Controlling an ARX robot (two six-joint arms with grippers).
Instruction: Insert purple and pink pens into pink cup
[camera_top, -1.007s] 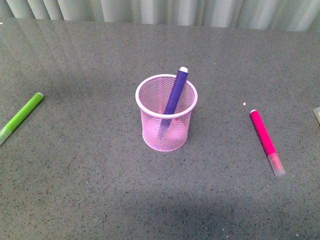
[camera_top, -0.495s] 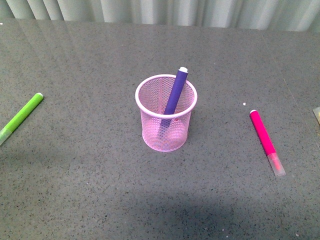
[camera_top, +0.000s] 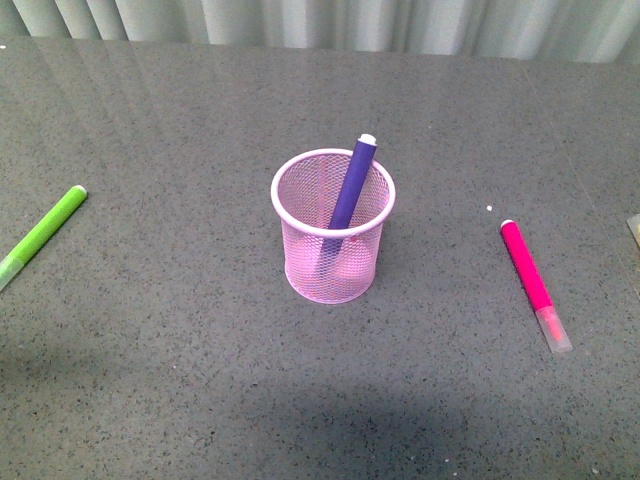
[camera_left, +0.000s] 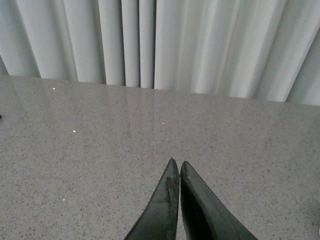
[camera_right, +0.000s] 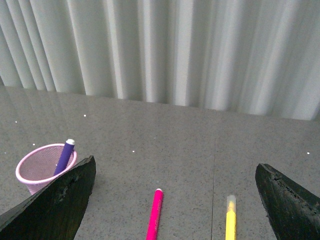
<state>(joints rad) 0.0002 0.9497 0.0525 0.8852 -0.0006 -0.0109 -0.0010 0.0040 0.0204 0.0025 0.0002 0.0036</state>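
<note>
Right claw (camera_right: 175, 162) is spread wide with nothing between its jaws, hanging above the worktop (camera_top: 180, 380). Left claw (camera_left: 179, 165) is clenched on nothing. With the purple pen (camera_top: 351, 185) leaning inside the pink cup (camera_top: 300, 262), the pink pen (camera_top: 527, 266) looks to be the step in hand. It lies flat to the cup's right, well apart from it. The next move likely calls for the right claw to come down across its barrel. Bare worktop rings the cup. A lime-green marker (camera_top: 45, 228) lies far to the cup's left, and a yellow marker (camera_right: 230, 220) lies farther from the cup than the pink pen.
</note>
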